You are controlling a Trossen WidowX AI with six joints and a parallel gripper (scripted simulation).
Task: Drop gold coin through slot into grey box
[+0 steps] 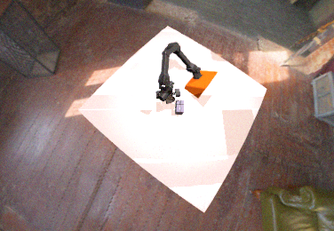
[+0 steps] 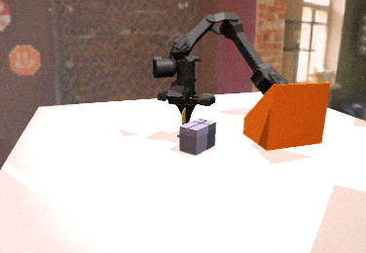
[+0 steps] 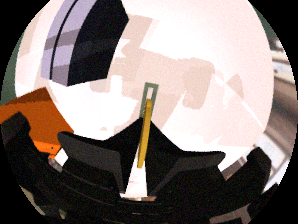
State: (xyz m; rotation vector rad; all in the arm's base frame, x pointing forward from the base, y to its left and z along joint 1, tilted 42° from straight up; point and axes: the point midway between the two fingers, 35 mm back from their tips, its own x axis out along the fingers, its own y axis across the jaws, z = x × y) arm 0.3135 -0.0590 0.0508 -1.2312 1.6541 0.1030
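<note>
The gold coin (image 2: 184,117) (image 3: 145,131) is edge-on between the fingertips. My gripper (image 2: 185,118) (image 3: 143,121) is shut on it, and the coin looks raised above the holder. The dark-green holder (image 3: 151,85) shows as a narrow outline beyond the coin in the wrist view; in the exterior view it is hidden behind the box. The grey box (image 1: 179,107) (image 2: 196,139) (image 3: 72,30) stands closed beside the gripper, its slot a dark line along the lid. In the top view the coin is hidden under the gripper (image 1: 170,100).
An orange wedge-shaped block (image 1: 202,82) (image 2: 297,117) (image 3: 47,117) stands by the arm's base, to the right of the box in the exterior view. The white table top (image 1: 178,145) (image 2: 122,188) carries pale patches of shade.
</note>
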